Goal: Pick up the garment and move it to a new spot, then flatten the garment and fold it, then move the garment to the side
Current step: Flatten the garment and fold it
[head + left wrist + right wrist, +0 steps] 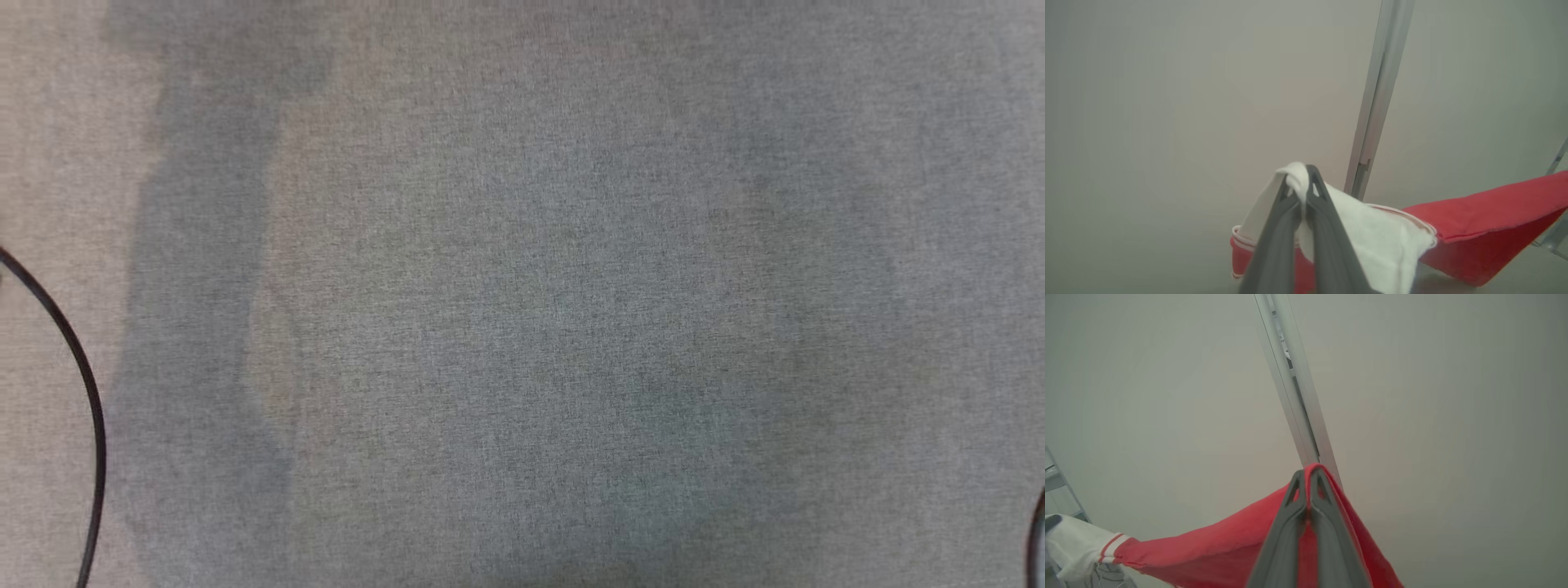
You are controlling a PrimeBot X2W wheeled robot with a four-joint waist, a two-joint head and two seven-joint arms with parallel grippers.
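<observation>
the garment (1474, 220), red with a white part edged in red-and-white striped trim, is held up between the two claws, stretched from one to the other. the left claw (1300, 179) has its dark fingers pressed together on a bunched fold of the white part, which sticks out just past the tips and drapes down to both sides of the fingers; the red part runs away toward the right of the left wrist view. the right claw (1307, 473) is pinching a folded red edge, and from there the cloth (1220, 543) sags off to the lower left of the right wrist view, ending in the striped trim (1110, 546) and white cloth cut off at the frame's edge. a pale metal post (1378, 102) stands behind the garment against a plain blurred backdrop. the head view shows the grey woven table (522, 294) under soft shadows, with a thin dark cable (82, 376) curving in at its left edge. where the garment hangs over the table cannot be told.
</observation>
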